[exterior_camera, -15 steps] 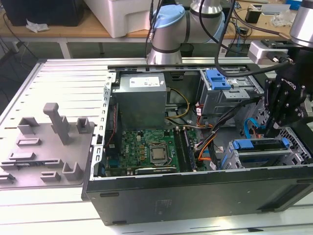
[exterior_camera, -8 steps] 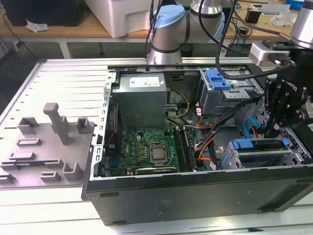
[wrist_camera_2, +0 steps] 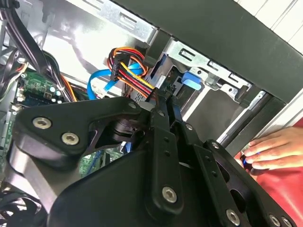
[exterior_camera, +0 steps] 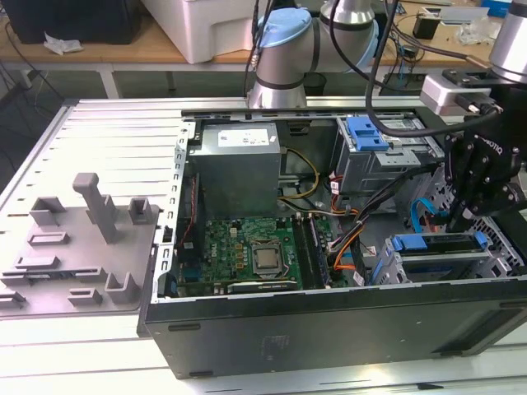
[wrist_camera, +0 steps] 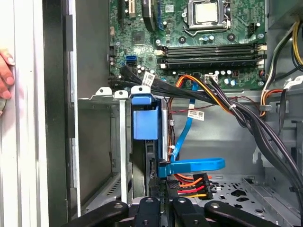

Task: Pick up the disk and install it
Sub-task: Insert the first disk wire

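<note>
The disk point(exterior_camera: 436, 242) stands on edge in the drive bay at the exterior view's right corner of the open computer case point(exterior_camera: 329, 329). Its blue carrier rim faces up, with the dark drive face below it. In the first wrist view the disk point(wrist_camera: 146, 124) appears edge-on in a narrow metal slot, and a loop of the flat blue data cable sticks out beside it. My gripper point(exterior_camera: 455, 224) is behind the carrier's right part, at the disk's cable end. Whether its fingertips touch the carrier is unclear. The gripper point(wrist_camera_2: 163, 97) point(wrist_camera: 163, 201) appears in both wrist views.
Orange, red and yellow power wires point(wrist_camera: 189, 182) and a blue data cable point(wrist_camera: 182, 137) crowd the bay. The motherboard point(exterior_camera: 247, 251), power supply point(exterior_camera: 239, 164) and an upper cage with a blue tab point(exterior_camera: 366, 133) occupy the case. A person's hand point(wrist_camera_2: 270, 151) rests outside the case wall.
</note>
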{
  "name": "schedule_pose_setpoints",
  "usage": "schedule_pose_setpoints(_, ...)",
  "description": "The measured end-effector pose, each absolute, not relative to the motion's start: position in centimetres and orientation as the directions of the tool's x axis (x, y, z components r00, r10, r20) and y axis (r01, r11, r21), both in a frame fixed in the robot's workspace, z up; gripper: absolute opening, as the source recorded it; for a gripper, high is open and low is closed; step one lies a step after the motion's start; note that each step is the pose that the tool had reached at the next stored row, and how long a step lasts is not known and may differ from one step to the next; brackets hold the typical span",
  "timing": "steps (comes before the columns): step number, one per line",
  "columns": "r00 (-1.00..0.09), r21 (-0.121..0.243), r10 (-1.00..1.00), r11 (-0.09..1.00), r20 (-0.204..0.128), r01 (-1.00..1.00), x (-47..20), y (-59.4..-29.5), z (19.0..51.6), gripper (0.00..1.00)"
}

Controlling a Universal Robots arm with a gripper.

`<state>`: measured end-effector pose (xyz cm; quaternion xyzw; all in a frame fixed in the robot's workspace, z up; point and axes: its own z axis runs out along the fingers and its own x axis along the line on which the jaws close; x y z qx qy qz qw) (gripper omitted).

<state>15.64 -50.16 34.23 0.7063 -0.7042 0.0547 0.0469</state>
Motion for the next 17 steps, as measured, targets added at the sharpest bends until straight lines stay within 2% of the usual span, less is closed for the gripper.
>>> schedule_pose_setpoints(17,0.048,-0.011,-0.989,-0.05,0.142,-0.999,15.31,-50.29,34.23,0.17)
